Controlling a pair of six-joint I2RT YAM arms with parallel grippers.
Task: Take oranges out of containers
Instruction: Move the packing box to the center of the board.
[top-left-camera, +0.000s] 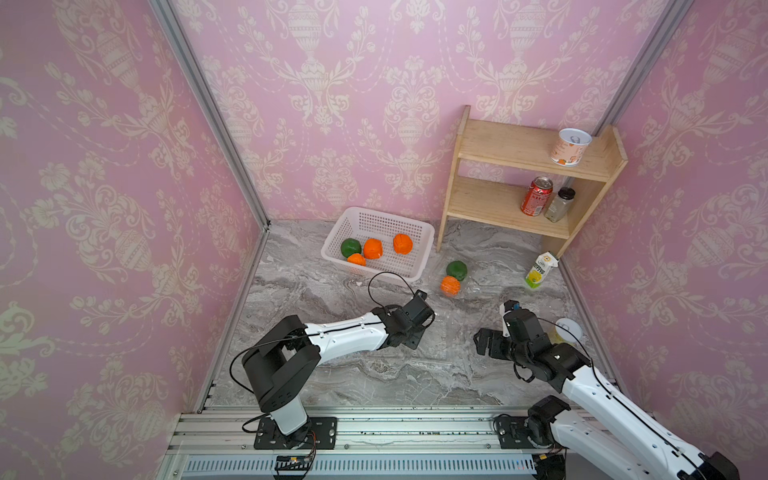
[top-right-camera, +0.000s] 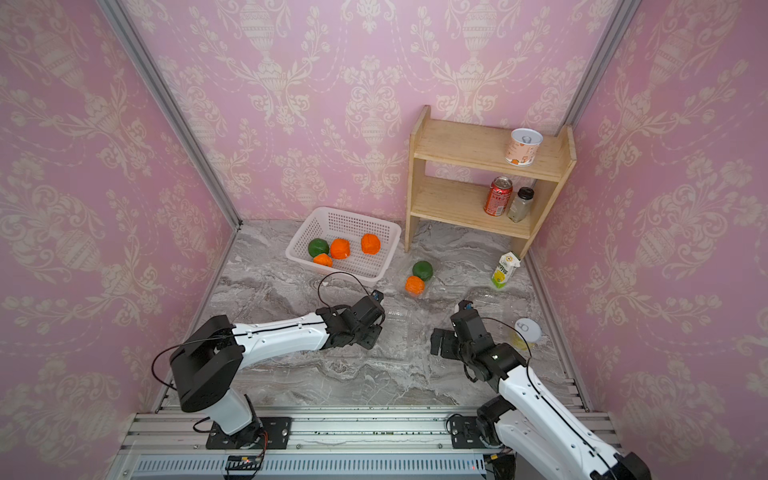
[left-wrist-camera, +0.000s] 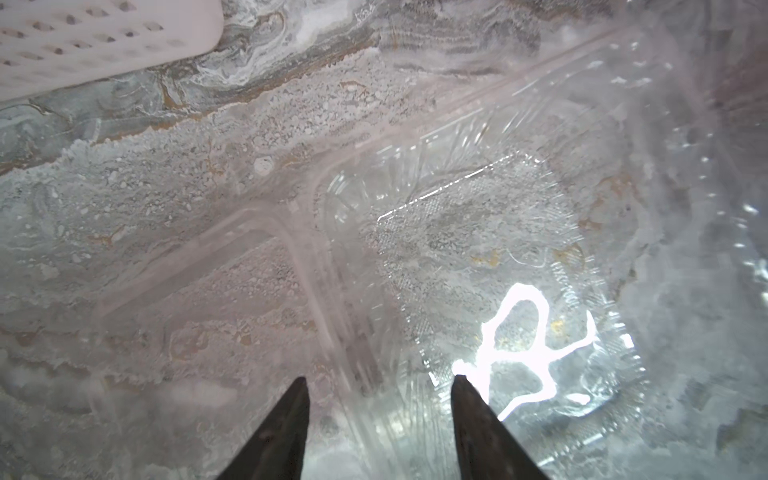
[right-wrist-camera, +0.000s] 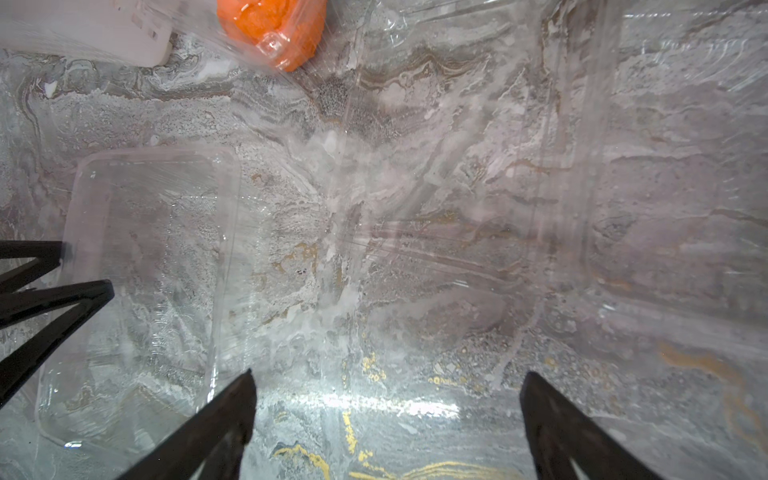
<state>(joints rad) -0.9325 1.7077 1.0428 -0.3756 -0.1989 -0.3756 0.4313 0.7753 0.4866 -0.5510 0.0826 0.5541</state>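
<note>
**Left claw (left-wrist-camera: 380, 378) half-spread, right claw (right-wrist-camera: 386, 374) wide**

Left fingers (left-wrist-camera: 291, 419) stand apart, the rim of an empty clear box (left-wrist-camera: 478, 257) running between them, no pinch seen. The right claw is over the marble table (top-left-camera: 332, 374) and holds nothing. Three oranges (top-left-camera: 372, 248) and a green fruit lie in the white basket (top-left-camera: 386, 224). A green one (top-left-camera: 457, 270) and an orange one (top-left-camera: 450, 285) sit inside another clear box (right-wrist-camera: 270, 41) just beside it.

**A:** Can any writing be read here?

**B:** None. The juice carton (top-left-camera: 540, 270) on the tabletop (top-left-camera: 374, 374) has dark print on its white face, but it is too small to make out.

**A:** And the red can (top-left-camera: 537, 196) on the wooden shelf (top-left-camera: 486, 203)?

**B:** It has white lettering, but blurred. The pale cup (top-left-camera: 570, 147) on the top board shows orange marks and no clear word.
</note>
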